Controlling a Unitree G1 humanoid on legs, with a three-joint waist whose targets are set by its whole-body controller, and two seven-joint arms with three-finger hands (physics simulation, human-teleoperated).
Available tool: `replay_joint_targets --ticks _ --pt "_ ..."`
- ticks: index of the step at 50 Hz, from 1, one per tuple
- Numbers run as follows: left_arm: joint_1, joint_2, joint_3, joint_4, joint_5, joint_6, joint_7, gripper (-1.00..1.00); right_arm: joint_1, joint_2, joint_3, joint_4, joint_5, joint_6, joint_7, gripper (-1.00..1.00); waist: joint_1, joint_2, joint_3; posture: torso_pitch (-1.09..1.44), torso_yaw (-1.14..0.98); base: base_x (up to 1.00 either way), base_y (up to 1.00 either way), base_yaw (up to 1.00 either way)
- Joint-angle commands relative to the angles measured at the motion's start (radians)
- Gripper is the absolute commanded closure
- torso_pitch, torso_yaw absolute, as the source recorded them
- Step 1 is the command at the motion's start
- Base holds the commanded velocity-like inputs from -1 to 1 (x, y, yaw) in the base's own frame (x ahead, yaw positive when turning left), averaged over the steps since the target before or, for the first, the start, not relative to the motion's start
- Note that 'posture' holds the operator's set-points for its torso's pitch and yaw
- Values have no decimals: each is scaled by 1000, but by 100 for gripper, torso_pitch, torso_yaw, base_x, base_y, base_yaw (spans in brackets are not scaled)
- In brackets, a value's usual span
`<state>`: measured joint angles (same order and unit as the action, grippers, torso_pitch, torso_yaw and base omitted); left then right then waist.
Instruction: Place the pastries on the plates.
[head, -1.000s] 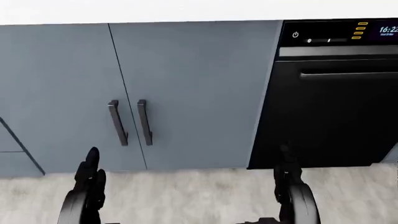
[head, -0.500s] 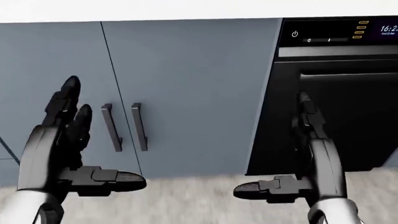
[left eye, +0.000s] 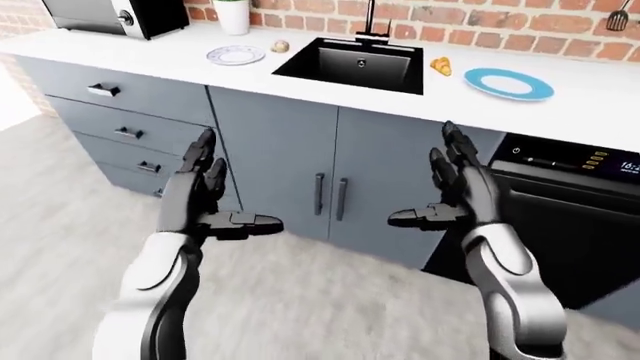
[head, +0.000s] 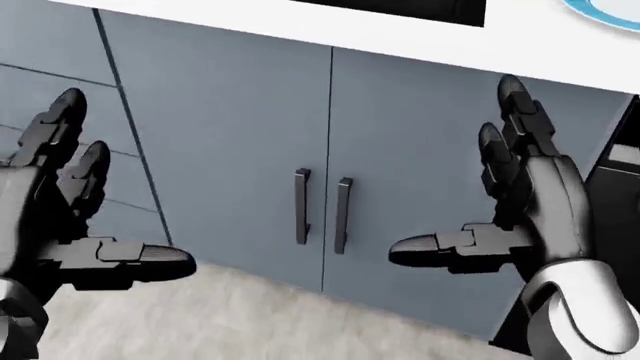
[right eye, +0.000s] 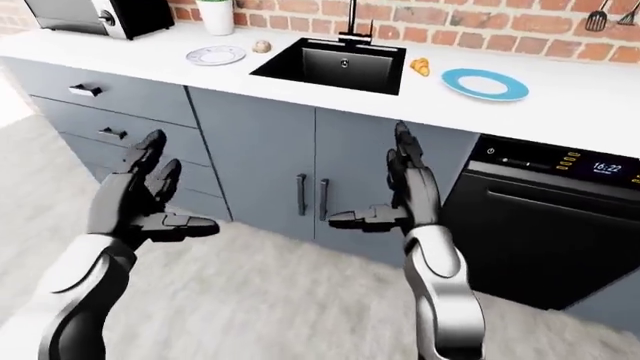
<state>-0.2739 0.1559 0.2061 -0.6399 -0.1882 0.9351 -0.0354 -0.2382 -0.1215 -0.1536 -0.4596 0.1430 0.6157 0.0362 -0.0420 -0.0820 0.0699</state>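
Note:
On the white counter a small white plate (left eye: 236, 55) lies left of the black sink, with a round tan pastry (left eye: 281, 46) just right of it. Right of the sink sits a yellow croissant-like pastry (left eye: 441, 67) beside a blue-rimmed plate (left eye: 509, 83). Both hands hover in front of the grey cabinet doors, well below the counter. My left hand (left eye: 205, 196) is open, fingers up and thumb pointing right. My right hand (left eye: 448, 184) is open too, thumb pointing left. Neither holds anything.
A black sink (left eye: 350, 66) with a faucet is set in the counter (left eye: 140, 52). A dishwasher (left eye: 570, 217) stands at the right, drawers (left eye: 110, 120) at the left. A dark appliance (left eye: 110, 13) and a white pot (left eye: 232, 13) stand at the counter's top left. Brick wall behind.
The head view has swung left and tilted: the dishwasher slid out of it and the sink and blue-rimmed plate came partly in. Both hands have risen higher, still open.

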Motion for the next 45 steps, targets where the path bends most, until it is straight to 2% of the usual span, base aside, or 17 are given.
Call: replay_joint_targets --ticks 1,9,11,12,14,16,20,25,27,29,31,33,36,37,39,40,45 --pt "-42 24 18 -41 -8 -13 -1 -100 -37 0 6 -50 4 -4 -4 -100 5 11 -26 0 0 62 51 0" --pt "-95 41 26 -64 -33 46 15 -100 -86 -17 -9 -76 25 50 -19 -100 -37 110 -34 0 0 80 51 0" --pt "-96 43 21 -68 -35 47 16 -100 -85 -19 -7 -73 25 46 -20 -100 -41 161 -43 0 0 82 51 0" --pt "-85 42 10 -75 -34 40 10 -100 -86 -21 -8 -79 25 54 -22 -100 -33 212 -54 0 0 82 52 0" --pt "-87 41 5 -76 -28 41 7 -100 -98 -28 -18 -89 33 73 -24 -100 -20 157 -13 0 0 82 52 0" --pt "-112 44 9 -78 -29 63 11 -100 -109 -35 -23 -96 38 87 -27 -100 2 140 -44 0 0 82 51 0" --pt "-132 45 4 -93 -33 87 19 -100 -116 -43 -22 -108 41 101 -31 -100 33 109 -64 0 0 82 47 0" --pt "-169 53 7 -101 -37 121 25 -100 -134 -49 -34 -116 51 127 -38 -100 15 107 -58 0 0 82 7 0" --pt "-179 55 5 -94 -36 122 29 -100 -138 -55 -40 -128 59 136 -39 -100 7 121 -24 0 0 73 0 0" --pt "-189 58 4 -94 -37 127 32 -100 -147 -62 -52 -138 69 152 -44 -100 6 98 -4 0 0 49 0 0" --pt "-189 59 6 -92 -38 124 32 -100 -151 -68 -59 -147 78 162 -48 -100 11 72 -65 0 0 36 0 0" --pt "-189 62 8 -96 -39 127 30 -100 -151 -72 -60 -147 82 162 -52 -100 26 50 -49 0 0 31 0 0" --pt "-214 73 21 -97 -48 148 32 -100 -161 -80 -58 -149 82 169 -57 -100 29 74 -40 0 0 29 0 0" --pt "-222 76 27 -98 -53 155 34 -100 -160 -84 -52 -150 75 164 -55 -100 34 100 -38 0 0 20 0 0" --pt "-229 81 31 -97 -61 158 38 -100 -164 -82 -51 -158 73 165 -55 -100 65 197 -73 0 0 17 41 0" --pt "-235 84 33 -100 -65 166 40 -100 -168 -82 -50 -158 72 168 -56 -100 74 138 -33 0 0 16 51 0" --pt "-254 93 33 -103 -80 182 53 -100 -180 -83 -60 -161 82 175 -60 -100 87 98 -45 0 0 16 49 0"
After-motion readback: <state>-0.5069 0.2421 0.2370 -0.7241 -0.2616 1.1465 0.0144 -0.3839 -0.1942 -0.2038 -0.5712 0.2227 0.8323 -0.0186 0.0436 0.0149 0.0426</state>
